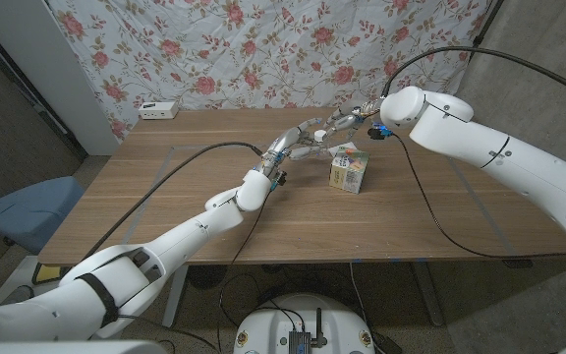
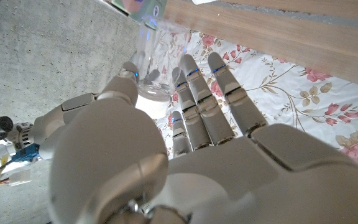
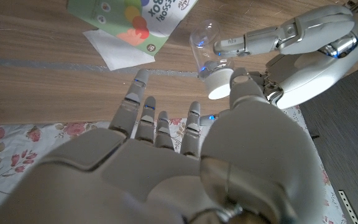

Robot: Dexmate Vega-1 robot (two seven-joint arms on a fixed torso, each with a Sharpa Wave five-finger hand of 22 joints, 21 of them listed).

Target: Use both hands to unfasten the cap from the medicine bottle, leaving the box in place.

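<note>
A small clear medicine bottle (image 3: 205, 38) with a white cap (image 3: 219, 84) hangs in the air just left of the green and yellow box (image 1: 348, 170), which stands on the wooden table (image 1: 165, 206). My left hand (image 1: 293, 145) holds the bottle, a finger and thumb wrapped about its body. My right hand (image 1: 348, 120) comes in from the other side, its thumb and fingers open near the cap. In the left wrist view the cap (image 2: 151, 99) sits between the left hand's thumb and fingers (image 2: 197, 93), with the box (image 2: 138, 6) beyond. The cap is on the bottle.
A white power strip (image 1: 158, 109) lies at the table's back left corner. A flowered curtain (image 1: 263, 49) hangs behind the table, and a blue chair (image 1: 28, 208) stands off its left side. Black cables trail from both arms over the tabletop.
</note>
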